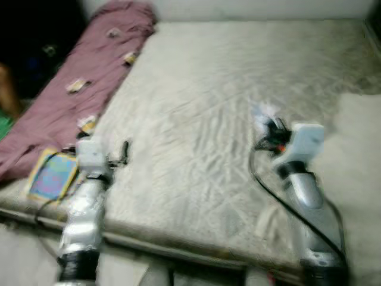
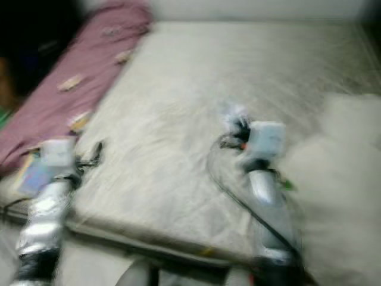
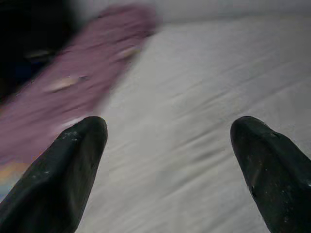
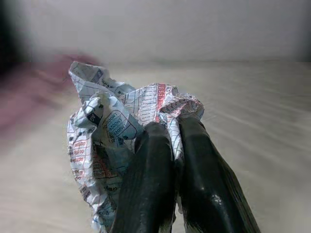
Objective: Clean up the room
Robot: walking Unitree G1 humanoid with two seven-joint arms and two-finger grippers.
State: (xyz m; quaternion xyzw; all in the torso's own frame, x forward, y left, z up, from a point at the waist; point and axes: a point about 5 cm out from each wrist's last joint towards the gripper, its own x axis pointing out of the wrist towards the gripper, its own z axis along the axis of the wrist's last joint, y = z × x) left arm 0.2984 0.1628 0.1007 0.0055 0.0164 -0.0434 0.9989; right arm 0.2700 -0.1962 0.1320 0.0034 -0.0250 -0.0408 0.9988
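My right gripper (image 4: 176, 127) is shut on a crumpled printed paper wrapper (image 4: 112, 131), white with blue and red print. In the head views that gripper (image 1: 266, 122) is held over the middle of the pale mattress (image 1: 226, 77), with the paper (image 1: 263, 112) at its tip. My left gripper (image 3: 167, 141) is open, nothing between its two black fingers (image 3: 73, 165), and hovers near the bed's front left (image 1: 122, 152). The views are blurred.
A mauve blanket (image 1: 89, 71) lies along the bed's left side with small scraps on it. A colourful flat booklet (image 1: 52, 176) rests at the front left corner. A pale quilt (image 1: 360, 137) is heaped on the right. Beyond the bed's left side the room is dark.
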